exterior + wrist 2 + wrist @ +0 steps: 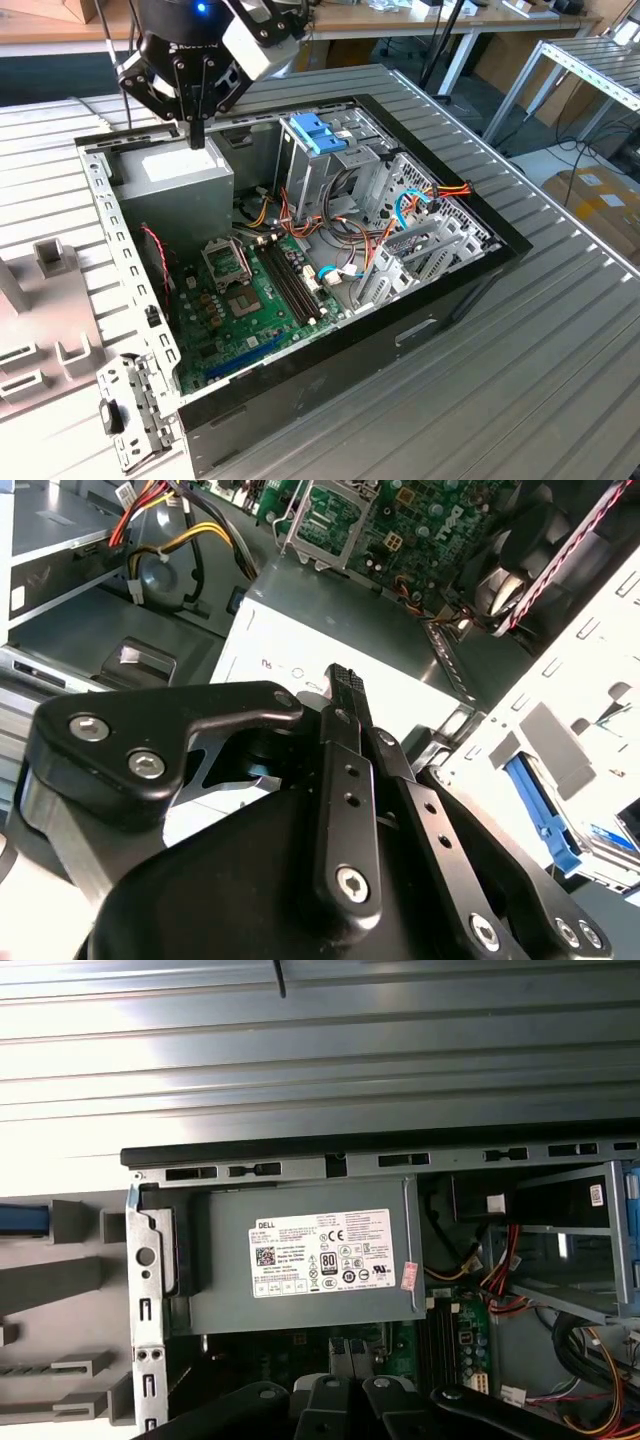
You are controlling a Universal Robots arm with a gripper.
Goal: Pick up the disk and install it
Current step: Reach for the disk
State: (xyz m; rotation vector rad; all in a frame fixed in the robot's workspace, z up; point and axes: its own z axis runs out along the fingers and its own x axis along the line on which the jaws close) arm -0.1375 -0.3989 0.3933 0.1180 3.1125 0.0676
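Note:
My gripper [197, 135] hangs over the back left corner of the open computer case [470, 290], just above the grey power supply [185, 172]. Its black fingers [345, 695] are pressed together with nothing between them. A blue side rail [545, 815] and a sliver of a labelled flat body, apparently the disk [612, 842], sit in a pale holder outside the case. A blue strip [20, 1218] lies on the same pale fixture in the first wrist view. The gripper is well apart from it.
The power supply's white sticker [320, 1252] faces up under the gripper. A light-blue ridged latch [318, 130] tops the drive cage [345, 175]. Loose cables [350, 240] lie beside the green motherboard [250, 300]. Pale fixture blocks [45, 300] stand at the exterior view's left on the ribbed metal table [560, 370].

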